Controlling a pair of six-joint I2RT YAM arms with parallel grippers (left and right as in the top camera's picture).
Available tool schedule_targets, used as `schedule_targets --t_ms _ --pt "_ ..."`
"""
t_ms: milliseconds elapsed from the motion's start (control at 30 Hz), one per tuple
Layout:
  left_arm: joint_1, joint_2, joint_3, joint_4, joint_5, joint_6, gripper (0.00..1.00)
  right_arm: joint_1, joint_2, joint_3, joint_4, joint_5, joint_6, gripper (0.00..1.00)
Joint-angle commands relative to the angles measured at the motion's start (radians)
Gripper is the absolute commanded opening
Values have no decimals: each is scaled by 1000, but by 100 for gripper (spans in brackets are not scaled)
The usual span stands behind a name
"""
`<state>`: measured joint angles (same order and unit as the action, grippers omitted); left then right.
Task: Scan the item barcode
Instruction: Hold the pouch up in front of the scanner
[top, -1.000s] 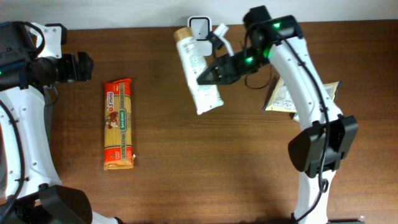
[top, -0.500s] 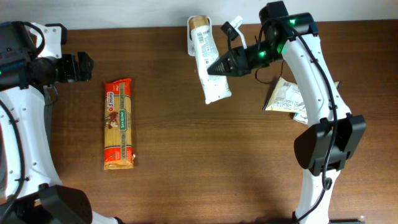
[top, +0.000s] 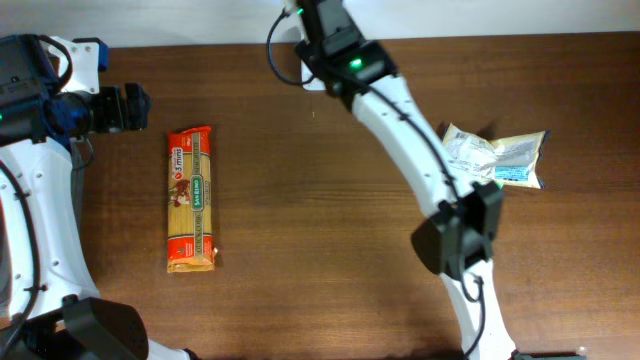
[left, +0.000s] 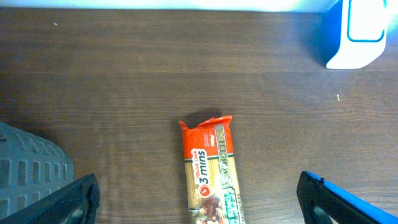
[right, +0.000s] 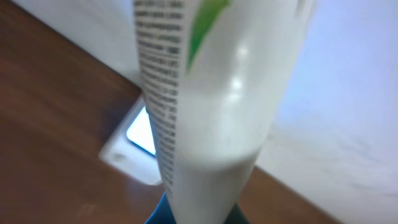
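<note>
Right pincer (top: 305, 25) clenched on the white tube (right: 211, 106) at the table's far edge. Tube's long axis runs crosswise to the pincer. Scanner (right: 140, 140) sits just beyond it, to the print side. Barcode not seen. Left pincer (top: 138, 108) spread wide, empty, well apart.

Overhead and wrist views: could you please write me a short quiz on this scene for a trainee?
1. True or false: the left gripper is open and empty.
2. Which lies nearer to it? A: the flat orange spaghetti packet; B: the crinkled silver pouch.
3. In the right wrist view, what shows behind the white printed plastic tube?
Key: 1 true; 2 A; 3 the white barcode scanner.
</note>
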<state>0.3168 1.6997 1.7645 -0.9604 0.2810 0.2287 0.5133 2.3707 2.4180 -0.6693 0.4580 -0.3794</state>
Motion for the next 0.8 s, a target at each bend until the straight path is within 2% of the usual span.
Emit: schedule_targets --t_ms 0,100,267,767 --pt "7 -21 5 0 8 16 99 -11 99 26 101 319 -220 4" --pt "7 -21 5 0 8 16 99 -14 188 26 182 363 -305 4" --pt "7 -21 5 0 8 16 99 -25 258 26 240 399 -305 4" --pt "7 -21 5 0 8 16 99 -35 271 26 187 418 -305 4"
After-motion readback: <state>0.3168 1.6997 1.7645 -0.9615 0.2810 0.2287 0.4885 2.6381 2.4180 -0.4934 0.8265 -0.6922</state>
